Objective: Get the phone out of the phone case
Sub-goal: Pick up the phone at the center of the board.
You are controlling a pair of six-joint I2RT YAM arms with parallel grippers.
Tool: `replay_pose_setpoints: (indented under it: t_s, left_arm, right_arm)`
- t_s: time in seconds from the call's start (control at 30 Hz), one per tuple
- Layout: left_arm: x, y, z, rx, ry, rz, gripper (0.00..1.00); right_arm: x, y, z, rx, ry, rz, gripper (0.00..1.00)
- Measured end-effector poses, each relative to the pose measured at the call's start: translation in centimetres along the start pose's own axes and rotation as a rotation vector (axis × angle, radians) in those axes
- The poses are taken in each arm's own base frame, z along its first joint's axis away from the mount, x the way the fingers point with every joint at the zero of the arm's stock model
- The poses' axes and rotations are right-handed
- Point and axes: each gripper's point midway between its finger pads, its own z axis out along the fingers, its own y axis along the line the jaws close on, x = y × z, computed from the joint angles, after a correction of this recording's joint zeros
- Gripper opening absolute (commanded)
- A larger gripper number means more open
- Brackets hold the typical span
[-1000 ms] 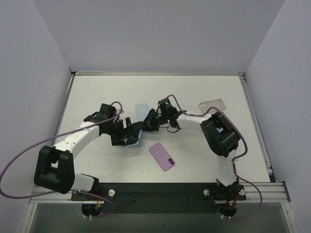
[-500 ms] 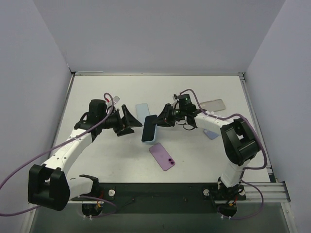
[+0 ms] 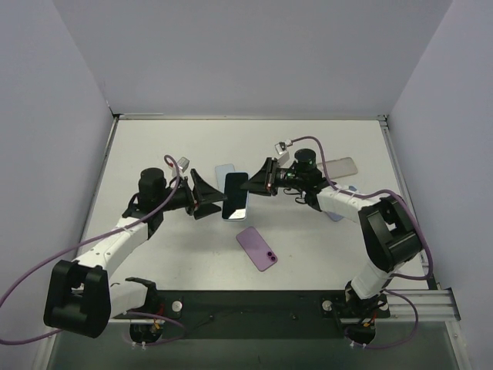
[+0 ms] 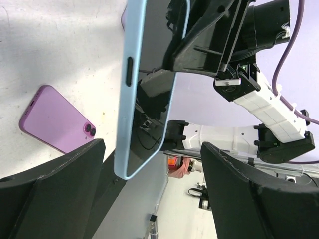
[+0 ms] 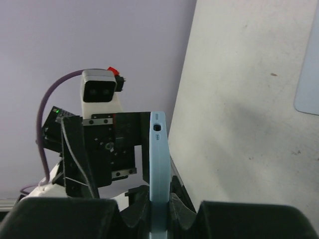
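My right gripper (image 3: 256,185) is pressed tight on the edge of the black-screened phone in its light-blue case (image 3: 236,196). It holds the phone raised over the middle of the white table (image 3: 154,146). My left gripper (image 3: 208,197) is spread wide just beside the phone's other side. A purple phone (image 3: 256,248) lies back-up, nearer the table's near edge.

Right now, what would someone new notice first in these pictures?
A phone in a light-blue case is held up in the middle by the right tool, with the open left tool facing it. A purple phone lies flat on the table, just on its near side.
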Motion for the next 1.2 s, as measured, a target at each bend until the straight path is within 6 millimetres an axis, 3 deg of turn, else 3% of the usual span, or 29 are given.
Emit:
replay_pose_setpoints:
  t_s: [0.23,0.37,0.6,0.77,0.87,0.93,0.97,1.07,1.2]
  left_arm:
    - [0.6,-0.2,0.6,0.052,0.029,-0.031,0.86]
    - [0.6,-0.7,1.0,0.079,0.04,-0.032,0.8]
    - [0.5,-2.1,1.4,0.137,0.043,-0.034,0.54]
    - [0.6,-2.5,1.5,0.148,0.047,-0.038,0.16]
    - [0.6,-2.9,1.6,0.165,0.047,-0.021,0.0]
    - [0.6,-2.9,1.6,0.169,0.049,-0.021,0.0]
    - [0.6,-3.0,1.6,0.169,0.049,-0.02,0.0]
    - [0.7,-2.9,1.6,0.167,0.049,-0.025,0.0]
    - [0.7,-2.7,1.7,0.16,0.048,-0.035,0.0]
  right_arm:
    - [-0.8,3.2,0.1,-0.134,-0.009,-0.014,0.0]
    - [-0.9,3.7,0.5,-0.188,-0.002,0.009,0.0]
    - [-0.1,3.4,1.4,-0.206,0.033,0.046,0.0]
    - [0.1,3.9,1.4,-0.225,0.037,0.045,0.0]
    - [0.1,4.1,1.3,-0.229,0.043,0.062,0.0]
    - [0.1,4.1,1.3,-0.229,0.044,0.066,0.13]
    - [0.1,4.1,1.3,-0.228,0.043,0.068,0.28]
    - [-0.2,3.8,1.3,-0.216,0.032,0.073,0.41]
    - [-1.3,3.2,1.1,-0.191,-0.01,0.085,0.43]
